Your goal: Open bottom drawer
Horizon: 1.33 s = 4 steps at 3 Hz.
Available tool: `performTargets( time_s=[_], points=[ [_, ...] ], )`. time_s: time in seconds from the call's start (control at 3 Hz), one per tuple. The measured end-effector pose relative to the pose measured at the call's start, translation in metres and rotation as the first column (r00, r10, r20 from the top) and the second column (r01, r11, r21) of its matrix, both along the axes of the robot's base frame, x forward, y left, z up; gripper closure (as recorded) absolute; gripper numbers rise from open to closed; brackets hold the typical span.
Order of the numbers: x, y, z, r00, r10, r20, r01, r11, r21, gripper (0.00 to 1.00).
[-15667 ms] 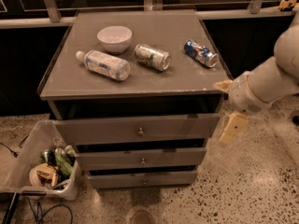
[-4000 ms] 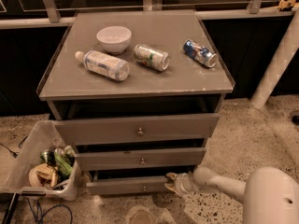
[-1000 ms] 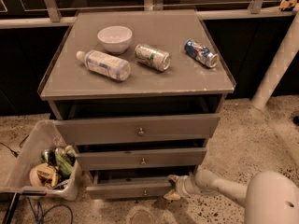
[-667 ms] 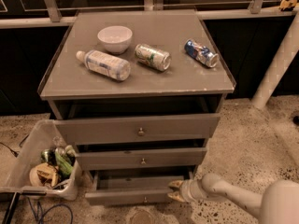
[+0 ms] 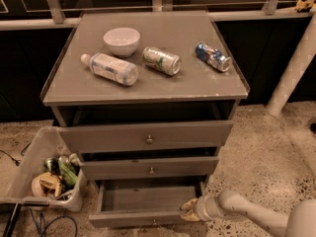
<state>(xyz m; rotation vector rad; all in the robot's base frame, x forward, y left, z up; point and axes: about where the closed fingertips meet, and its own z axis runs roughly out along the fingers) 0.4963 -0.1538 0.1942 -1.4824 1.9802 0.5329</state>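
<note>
The cream-tipped end effector [image 5: 190,210] is sitting at the right front corner of the pulled-out grey wooden bottom drawer [image 5: 143,200]; whether it is gripping cannot be told.

Pulled partly out and level: grey drawer [image 5: 148,200], shallow tray open to view, round knob [image 5: 153,222] at front centre, gripper [image 5: 190,210] at right front corner.

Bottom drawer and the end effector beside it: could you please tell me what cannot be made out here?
1. End effector, at the bottom drawer's right front corner: the camera view does not settle whether it touches the front.
2. Arm: cut off by the lower right edge.
3. Contents of the bin, left of the drawers: too small and jumbled to identify.
</note>
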Motion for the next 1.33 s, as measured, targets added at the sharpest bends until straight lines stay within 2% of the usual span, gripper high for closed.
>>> performTargets(
  time_s=[0.33,1.33],
  points=[
    [-0.0001,0.0001,-0.0001,1.0000,0.000,0.000,0.000,1.000,0.000,0.82],
    [-0.0016,0.0020,-0.0011,0.9999,0.002,-0.014,-0.002,1.000,-0.003,0.13]
  ],
)
